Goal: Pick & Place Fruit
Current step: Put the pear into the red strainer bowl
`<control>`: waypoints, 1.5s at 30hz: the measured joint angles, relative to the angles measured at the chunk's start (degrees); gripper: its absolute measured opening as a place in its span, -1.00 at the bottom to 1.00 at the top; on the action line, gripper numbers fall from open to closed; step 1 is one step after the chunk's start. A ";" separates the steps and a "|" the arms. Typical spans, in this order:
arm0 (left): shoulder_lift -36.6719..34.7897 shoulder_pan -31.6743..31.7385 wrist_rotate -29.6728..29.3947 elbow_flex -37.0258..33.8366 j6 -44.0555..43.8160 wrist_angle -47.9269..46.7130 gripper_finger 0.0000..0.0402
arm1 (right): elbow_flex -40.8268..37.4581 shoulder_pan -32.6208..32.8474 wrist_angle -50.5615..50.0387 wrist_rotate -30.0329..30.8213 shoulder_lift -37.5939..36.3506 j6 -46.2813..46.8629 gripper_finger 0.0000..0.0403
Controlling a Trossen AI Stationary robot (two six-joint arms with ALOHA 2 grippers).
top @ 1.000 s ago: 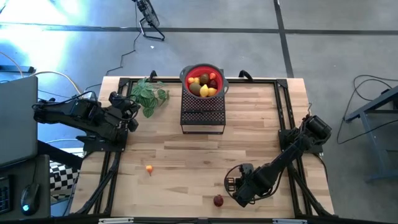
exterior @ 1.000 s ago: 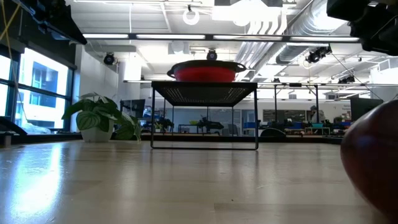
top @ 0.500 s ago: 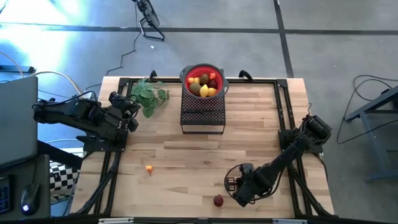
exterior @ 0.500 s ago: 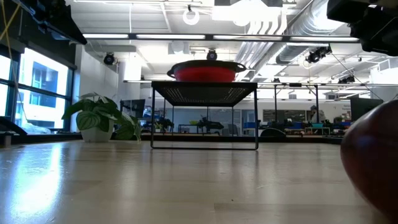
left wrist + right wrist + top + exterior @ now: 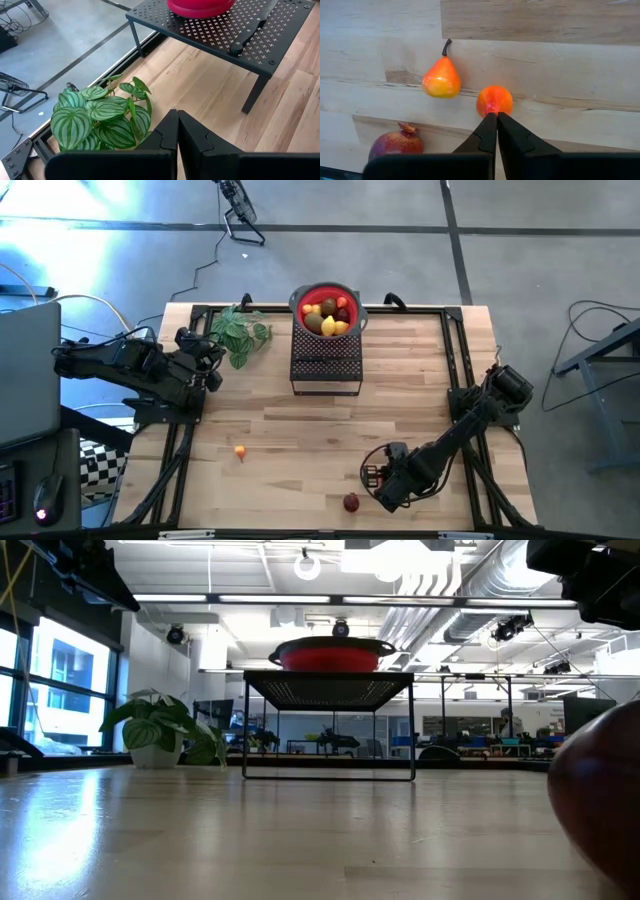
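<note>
A red bowl (image 5: 326, 308) with several fruits stands on a black rack (image 5: 325, 365) at the table's far middle. My right gripper (image 5: 493, 114) is shut near the front right, pointing down at a small orange-red round fruit (image 5: 494, 100) lying on the wood. A little orange pear (image 5: 441, 79) and a dark red pomegranate (image 5: 396, 145) lie beside it; the pomegranate (image 5: 351, 502) also shows from above. Another tiny orange fruit (image 5: 240, 450) rests on the table at front left. My left gripper (image 5: 177, 119) waits shut above the left side, near the plant (image 5: 100, 117). My right gripper comes steeply from above, and its shut fingertips (image 5: 489, 121) meet at the near edge (image 5: 492, 111) of the orange-red round fruit. The fruit lies on the table. Whether the tips pinch any part of it or only touch it, I cannot tell.
A black-handled knife (image 5: 254, 31) lies on the rack beside the bowl. The leafy plant (image 5: 240, 332) stands at the far left. Black frame rails (image 5: 462, 380) run along the table's sides. Bare wood stretches across the middle (image 5: 300, 430).
</note>
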 joint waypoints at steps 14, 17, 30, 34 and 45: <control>0.00 -0.02 0.00 0.02 0.00 0.00 -1.00 | 0.02 0.03 -0.63 6.95 -7.93 -2.94 -0.98; -0.02 -0.02 0.00 0.00 0.00 0.00 -1.00 | 0.02 -0.59 -0.62 11.32 -10.80 -4.52 -0.98; -0.02 -0.01 0.00 0.01 -0.01 0.00 -1.00 | 0.02 -10.73 0.95 19.88 -22.12 -24.45 -0.98; 0.00 -0.02 -1.34 0.01 -0.01 0.02 -1.00 | 0.00 -15.88 4.35 19.76 -25.20 -34.23 -0.98; 0.00 -0.01 -3.46 0.01 -0.02 0.04 -1.00 | 0.04 -33.66 19.78 15.63 -31.06 -63.03 -0.99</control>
